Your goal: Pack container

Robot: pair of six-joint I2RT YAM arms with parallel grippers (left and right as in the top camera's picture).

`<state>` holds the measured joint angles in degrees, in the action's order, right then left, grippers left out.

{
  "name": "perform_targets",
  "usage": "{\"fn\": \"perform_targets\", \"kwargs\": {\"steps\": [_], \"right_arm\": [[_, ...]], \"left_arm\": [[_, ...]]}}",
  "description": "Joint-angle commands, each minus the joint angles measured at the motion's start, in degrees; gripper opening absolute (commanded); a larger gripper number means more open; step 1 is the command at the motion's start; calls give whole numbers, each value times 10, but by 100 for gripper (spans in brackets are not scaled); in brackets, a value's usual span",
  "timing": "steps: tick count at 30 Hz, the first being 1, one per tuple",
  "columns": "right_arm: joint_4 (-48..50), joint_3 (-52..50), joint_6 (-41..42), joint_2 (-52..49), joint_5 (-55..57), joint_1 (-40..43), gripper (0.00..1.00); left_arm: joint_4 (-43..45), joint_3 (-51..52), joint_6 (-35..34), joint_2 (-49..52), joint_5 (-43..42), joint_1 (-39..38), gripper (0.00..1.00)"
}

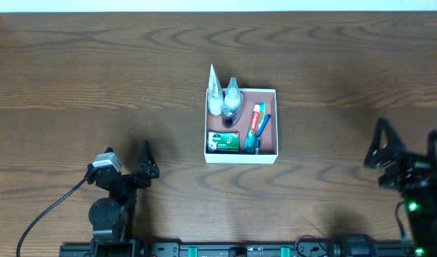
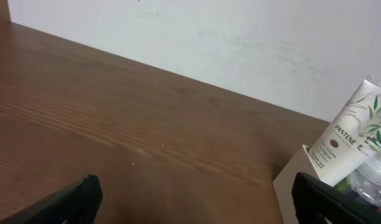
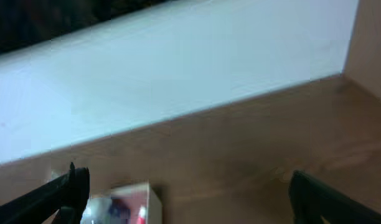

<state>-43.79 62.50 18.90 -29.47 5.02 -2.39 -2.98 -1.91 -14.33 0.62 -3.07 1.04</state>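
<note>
Two tools are raised at the near edge of the wooden surface (image 1: 76, 64), and both stand wide open with nothing between their fingers. The container (image 1: 270, 103) lies near the middle of the surface, between the two arms and farther from the near edge than either of them.

The left tool (image 1: 127, 153) is well apart from the container, which lies ahead of it and to its right. In the left wrist view the left tool (image 2: 197, 208) shows only two dark fingertips (image 2: 72, 199) at the bottom corners, with bare wood between them. The container's white corner (image 2: 293, 183) sits at the right, just beside the right-hand fingertip in that picture.

The right tool (image 1: 409, 135) is also well apart from the container, which lies to its left. In the right wrist view the picture is blurred. The right tool (image 3: 190, 199) again shows spread fingers (image 3: 60, 193), and the container (image 3: 150, 199) appears low and left of centre, near the left-hand finger.

Several toiletries are inside the container:
- A white tube (image 1: 214, 89) leans at the back left corner.
- A clear bottle (image 1: 232, 100) stands just beside the tube.
- A green box (image 1: 223, 141) lies at the front left.
- A red and white toothpaste tube (image 1: 256, 118) lies to the right of the box.
</note>
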Motion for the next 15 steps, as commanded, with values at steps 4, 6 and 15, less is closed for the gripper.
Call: {"fn": "perform_targets", "kwargs": {"steps": [4, 6, 15], "right_arm": [[229, -231, 10, 79, -21, -7, 99], [337, -309, 10, 102, -21, -7, 99], [539, -535, -49, 223, -21, -7, 99]], "left_arm": [[-7, 17, 1, -3, -6, 3, 98], [-7, 17, 1, -3, -6, 3, 98], [-7, 17, 1, -3, -6, 3, 98]]}}
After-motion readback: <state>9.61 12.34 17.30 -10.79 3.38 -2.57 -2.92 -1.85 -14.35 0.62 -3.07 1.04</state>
